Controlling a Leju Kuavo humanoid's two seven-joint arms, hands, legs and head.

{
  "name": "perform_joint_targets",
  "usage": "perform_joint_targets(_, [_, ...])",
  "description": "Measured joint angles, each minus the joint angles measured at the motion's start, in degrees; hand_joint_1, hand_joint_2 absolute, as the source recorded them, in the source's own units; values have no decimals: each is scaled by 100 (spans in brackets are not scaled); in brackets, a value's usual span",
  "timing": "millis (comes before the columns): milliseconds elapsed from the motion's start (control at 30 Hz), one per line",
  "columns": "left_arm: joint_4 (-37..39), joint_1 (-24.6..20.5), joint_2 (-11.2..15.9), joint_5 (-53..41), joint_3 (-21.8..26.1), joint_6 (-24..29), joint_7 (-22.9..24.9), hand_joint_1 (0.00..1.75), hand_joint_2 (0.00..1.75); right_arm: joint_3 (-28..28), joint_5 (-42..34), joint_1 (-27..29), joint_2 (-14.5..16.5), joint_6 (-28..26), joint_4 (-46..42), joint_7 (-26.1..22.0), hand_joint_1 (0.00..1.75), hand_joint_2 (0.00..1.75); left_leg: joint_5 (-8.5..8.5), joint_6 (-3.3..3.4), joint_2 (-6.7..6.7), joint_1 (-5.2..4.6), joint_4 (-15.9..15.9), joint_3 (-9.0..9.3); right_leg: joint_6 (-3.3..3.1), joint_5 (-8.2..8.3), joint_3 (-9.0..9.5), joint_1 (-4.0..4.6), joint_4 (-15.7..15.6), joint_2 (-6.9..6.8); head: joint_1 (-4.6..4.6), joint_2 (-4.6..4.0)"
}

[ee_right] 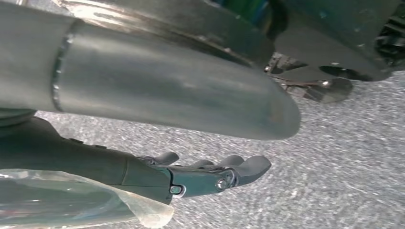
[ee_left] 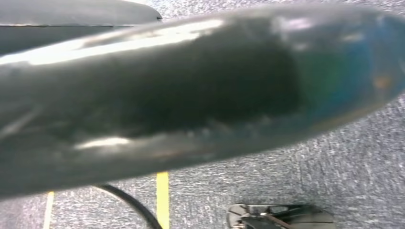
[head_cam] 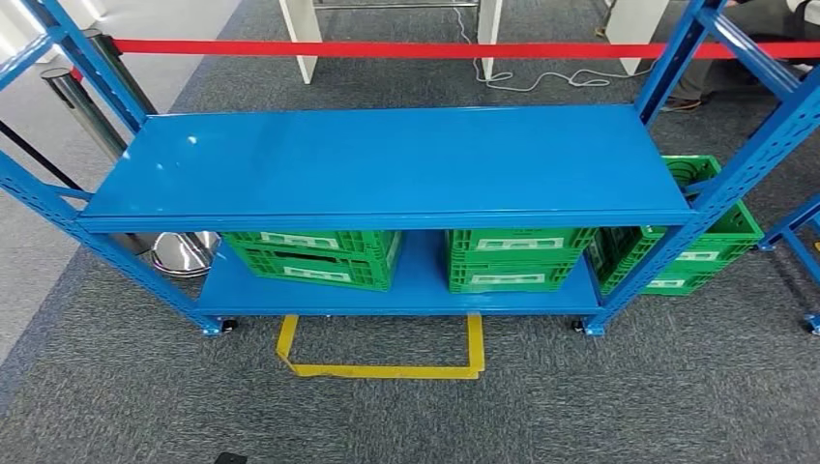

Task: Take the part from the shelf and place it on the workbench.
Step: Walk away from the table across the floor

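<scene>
Blue shelf (head_cam: 387,159) on grey carpet floor (head_cam: 406,416).
Its upper board is bare; two stacks of green crates (head_cam: 314,256) (head_cam: 514,258) sit on the lower board.

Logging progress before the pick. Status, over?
Right hand open, hanging over carpet; left hand unclear, view blurred. Part not identifiable; green crates on blue shelf lower level. Nothing blocking the shelf front.

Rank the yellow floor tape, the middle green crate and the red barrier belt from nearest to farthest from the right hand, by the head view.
The right hand hangs low at the robot's side.
1. yellow floor tape, on the carpet before the shelf.
2. middle green crate, on the shelf's lower level.
3. red barrier belt, behind the shelf.
</scene>
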Motion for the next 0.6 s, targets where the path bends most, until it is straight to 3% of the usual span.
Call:
perform_joint_targets(67, [0, 5, 0, -1, 0, 0, 0, 0, 0, 0, 4, -4, -1, -1, 0, 7, 0, 0, -290, -31, 2, 9, 766, -398, -38, -37, 39, 2, 0, -10, -7, 0])
perform_joint_targets(100, [0, 11, -1, -1, 0, -1, 0, 0, 0, -1, 4, -4, -2, -1, 0, 10, 0, 0, -325, -34, 2, 12, 1010, -545, -45, -56, 62, 4, 0, -9, -8, 0])
perform_joint_targets(133, [0, 18, -1, -1, 0, -1, 0, 0, 0, -1, 4, -3, -2, -2, 0, 14, 0, 0, -250, -29, 2, 13, 1063, -608, -47, -76, 88, 4, 0, -5, -8, 0])
perform_joint_targets(167, [0, 20, -1, -1, 0, -2, 0, 0, 0, -1, 5, -3, -2, -2, 0, 15, 0, 0, -61, -15, 2, 14, 884, -561, -43, -100, 124, 4, 0, 1, -8, 0])
perform_joint_targets(233, [0, 17, -1, -1, 1, -2, 0, 0, 0, -1, 5, -2, -2, 0, 0, 15, 0, 0, 384, 32, 4, 5, 167, -286, -16, -156, 188, 10, -1, 7, -7, 0])
perform_joint_targets(267, [0, 12, 0, -1, 1, -2, 0, 0, 0, -1, 4, -4, -1, 2, 0, 18, 0, 0, 505, 57, 5, -4, -168, -151, 12, -185, 209, 19, 1, 9, -8, 0])
perform_joint_targets(333, [0, 6, -1, -2, 1, -3, 3, 0, 0, -1, -3, -9, -1, 8, 0, 27, 0, 0, 510, 92, 5, -27, -439, -43, 77, -211, 214, 31, -12, 6, -2, 0])
perform_joint_targets(400, [0, 12, -2, -2, 1, -4, 9, 0, 0, -1, -10, -15, -1, 11, 0, 35, 0, 0, 504, 137, 0, -20, -504, -16, 140, -226, 230, 26, -43, 1, 2, 0])
perform_joint_targets(467, [0, 15, -3, -1, 3, -4, 14, 0, 0, -1, -13, -20, -2, 13, 0, 39, 0, 0, 510, 196, 1, 1, -585, 49, 191, -345, 163, 24, 117, 1, 19, 0])
perform_joint_targets(567, [0, -5, -13, -1, 4, -11, 15, 0, 0, -1, -15, -18, -2, 16, 0, 45, 0, 0, 483, 271, 7, -2, -622, 101, 230, -738, -409, 26, 1136, 5, 46, 0])
perform_joint_targets(600, [0, -4, -16, -1, 4, -14, 15, 0, 0, -1, -16, -10, -2, 16, 0, 47, 0, 0, 465, 283, 7, -6, -621, 114, 238, -784, -613, 26, 1436, 5, 46, 0])
